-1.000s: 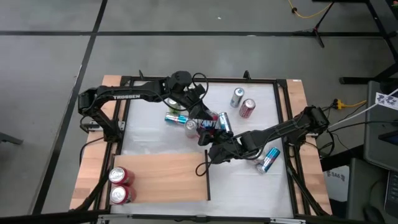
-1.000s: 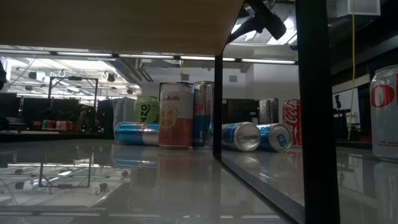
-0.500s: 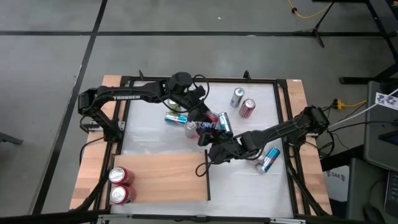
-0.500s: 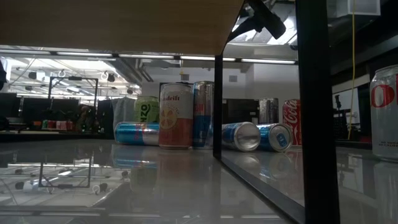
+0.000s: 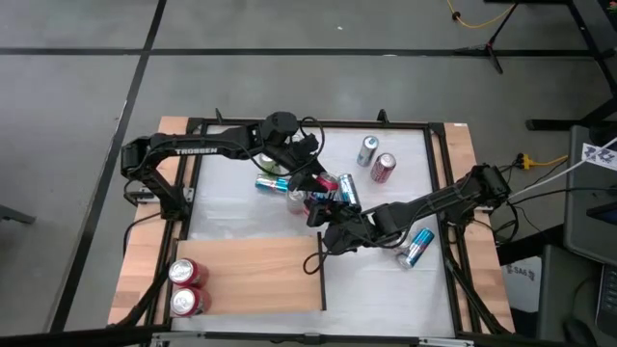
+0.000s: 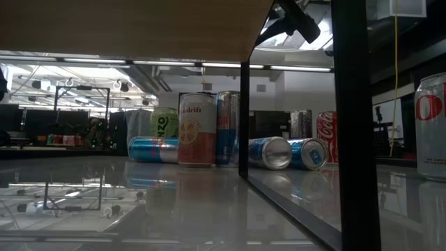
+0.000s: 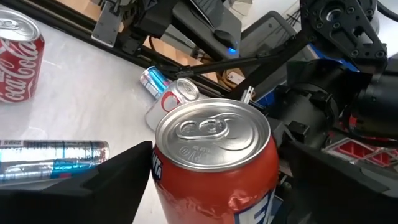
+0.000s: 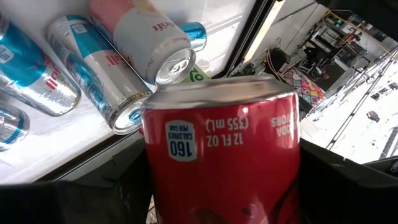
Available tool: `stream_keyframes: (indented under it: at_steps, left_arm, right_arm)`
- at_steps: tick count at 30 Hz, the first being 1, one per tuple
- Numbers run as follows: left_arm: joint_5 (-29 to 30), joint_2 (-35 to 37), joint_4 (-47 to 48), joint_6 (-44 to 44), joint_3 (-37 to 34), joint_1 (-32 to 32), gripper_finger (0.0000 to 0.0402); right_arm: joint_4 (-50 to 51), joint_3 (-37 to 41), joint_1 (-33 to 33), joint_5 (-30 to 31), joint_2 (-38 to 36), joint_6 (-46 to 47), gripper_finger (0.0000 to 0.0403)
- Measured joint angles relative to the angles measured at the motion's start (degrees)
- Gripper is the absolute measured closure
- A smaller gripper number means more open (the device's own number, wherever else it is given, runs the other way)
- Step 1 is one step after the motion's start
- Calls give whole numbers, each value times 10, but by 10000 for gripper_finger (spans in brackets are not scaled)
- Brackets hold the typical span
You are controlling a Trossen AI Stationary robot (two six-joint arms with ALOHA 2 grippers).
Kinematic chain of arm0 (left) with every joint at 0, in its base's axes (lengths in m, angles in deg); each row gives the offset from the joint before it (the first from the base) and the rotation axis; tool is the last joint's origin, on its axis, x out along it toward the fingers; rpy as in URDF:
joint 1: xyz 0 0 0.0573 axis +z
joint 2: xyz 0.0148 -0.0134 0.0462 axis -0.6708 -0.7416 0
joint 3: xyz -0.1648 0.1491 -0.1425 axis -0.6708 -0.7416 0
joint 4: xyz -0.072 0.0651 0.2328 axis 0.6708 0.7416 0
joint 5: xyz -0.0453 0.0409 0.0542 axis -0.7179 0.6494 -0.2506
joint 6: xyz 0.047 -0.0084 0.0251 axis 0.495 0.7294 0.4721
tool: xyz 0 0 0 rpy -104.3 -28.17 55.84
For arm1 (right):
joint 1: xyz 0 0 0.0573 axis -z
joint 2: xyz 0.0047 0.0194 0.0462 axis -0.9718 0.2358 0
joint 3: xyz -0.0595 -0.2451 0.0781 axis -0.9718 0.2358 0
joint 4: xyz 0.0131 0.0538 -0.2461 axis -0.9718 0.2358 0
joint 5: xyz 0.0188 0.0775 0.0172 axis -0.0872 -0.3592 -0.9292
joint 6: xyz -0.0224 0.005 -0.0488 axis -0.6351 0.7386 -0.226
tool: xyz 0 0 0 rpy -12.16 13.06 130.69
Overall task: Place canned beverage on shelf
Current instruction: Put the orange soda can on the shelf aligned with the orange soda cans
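Observation:
A red can [image 7: 214, 162] hangs over the middle of the table between my two grippers. My right gripper [image 8: 221, 186] is shut on it, reaching in from the table's right side. My left gripper [image 7: 214, 177] comes from the left and is open, with one finger on each side of the can just below its top. In the high view both grippers, left [image 5: 313, 183] and right [image 5: 330, 205], meet at the red can [image 5: 328, 183]. The shelf [image 5: 260, 275], a light-brown panel, lies near the front left and carries two red cans [image 5: 186, 287]. My right gripper pinches the red can's side wall [image 8: 186, 155] between its two fingers, slanting down from the table's right. The can is lifted clear, above the cans on the table. My left gripper's fingers [image 7: 124, 177] flank the can; whether they touch it I cannot tell.
Several cans crowd the table under and beyond the grippers: a lying blue can [image 5: 273, 185], a silver can [image 5: 367, 149], a red can [image 5: 383, 168] and a blue can [image 5: 416, 248] at the right. The low view shows standing cans [image 6: 196, 129] behind the shelf's dark post [image 6: 244, 118].

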Motion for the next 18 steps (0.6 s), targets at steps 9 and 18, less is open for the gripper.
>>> stream_keyframes:
  at_steps: [9,18]
  left_arm:
    - [2,1,0,0,0,-1,4]
    - [4,1,3,-76,1,-1,5]
  right_arm:
    - [1,0,0,0,0,0,109]
    - [-1,0,0,-19,0,-1,109]
